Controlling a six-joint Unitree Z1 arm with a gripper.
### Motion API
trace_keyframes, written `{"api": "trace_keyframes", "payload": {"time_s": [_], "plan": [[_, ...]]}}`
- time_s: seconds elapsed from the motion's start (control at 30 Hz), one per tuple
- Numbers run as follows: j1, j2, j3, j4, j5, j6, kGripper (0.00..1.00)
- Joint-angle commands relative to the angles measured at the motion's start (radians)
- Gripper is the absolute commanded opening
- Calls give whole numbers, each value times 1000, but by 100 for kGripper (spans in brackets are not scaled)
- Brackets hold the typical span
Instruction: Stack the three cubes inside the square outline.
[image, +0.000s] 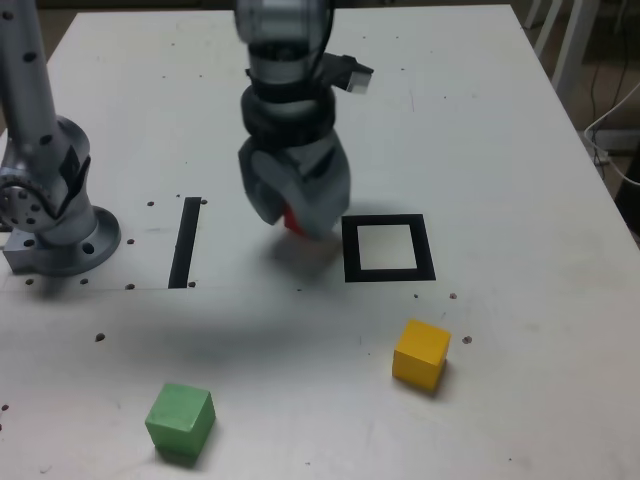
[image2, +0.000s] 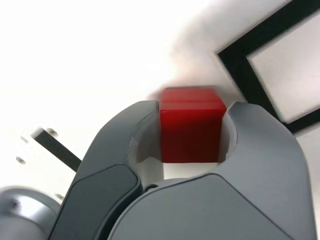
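My gripper is shut on the red cube, just to the exterior view's left of the square outline. In the wrist view the red cube sits squeezed between the grey fingers, with the square outline close beside it. Whether the cube rests on the table or is lifted I cannot tell. The yellow cube lies on the table in front of the outline. The green cube lies near the front edge at the exterior view's left.
The arm's grey base stands at the exterior view's left. A narrow black strip lies between the base and the gripper. The white table stretches behind. Chair legs and cables show beyond its right edge.
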Motion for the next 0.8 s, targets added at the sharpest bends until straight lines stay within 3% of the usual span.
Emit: {"api": "trace_keyframes", "payload": {"time_s": [0.0, 0.37, 0.77], "plan": [[-12, 14, -36, 27, -14, -54, 20], [-28, 99, -175, 90, -74, -325, 20], [-34, 181, -251, 81, -69, -478, 20]]}}
